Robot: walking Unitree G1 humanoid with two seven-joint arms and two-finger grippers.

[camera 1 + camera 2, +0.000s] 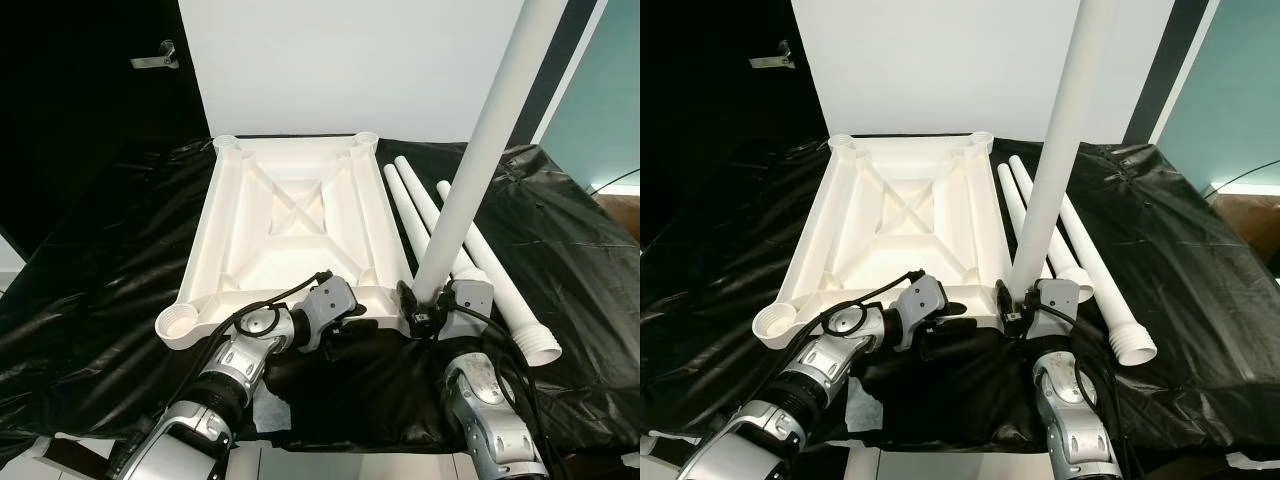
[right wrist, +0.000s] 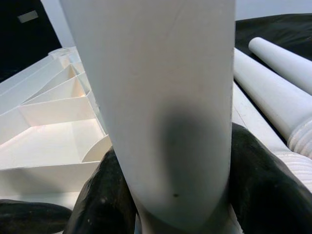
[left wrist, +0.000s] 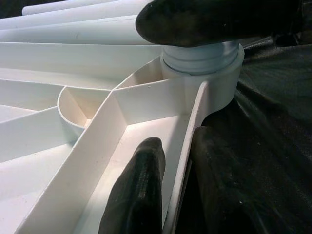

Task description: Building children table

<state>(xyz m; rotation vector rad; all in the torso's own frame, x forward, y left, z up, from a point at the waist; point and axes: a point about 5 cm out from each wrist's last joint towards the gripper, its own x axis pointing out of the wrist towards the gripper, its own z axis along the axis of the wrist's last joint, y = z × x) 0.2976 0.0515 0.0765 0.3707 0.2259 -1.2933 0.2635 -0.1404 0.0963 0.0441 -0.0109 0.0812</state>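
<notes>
Keep the leg (image 1: pixel 480 160) plumb as you screw it into the tabletop's (image 1: pixel 290 215) near right socket, so the threads do not cross. Your right gripper (image 1: pixel 428 305) clasps the leg's base just above that socket; your left gripper (image 3: pixel 170 190) straddles and steadies the tabletop's near rim beside it.

Left tool (image 1: pixel 352 322) and right tool (image 1: pixel 418 306) both clamped.
</notes>
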